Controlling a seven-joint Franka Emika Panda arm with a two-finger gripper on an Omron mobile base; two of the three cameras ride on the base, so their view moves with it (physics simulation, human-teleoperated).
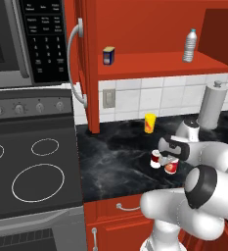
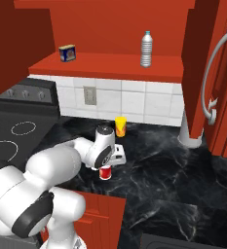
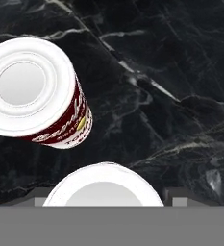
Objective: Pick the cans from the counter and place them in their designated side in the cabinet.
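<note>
We see the two-finger gripper (image 1: pixel 170 160) down over the bright red can with a white lid (image 1: pixel 171 167) on the black marbled counter (image 1: pixel 115 162), its jaws straddling it; whether they grip, we cannot tell. The dark maroon can (image 3: pixel 36 93) stands just beside. Both look rigid, light and slick-walled; we judge mid-height best.
</note>
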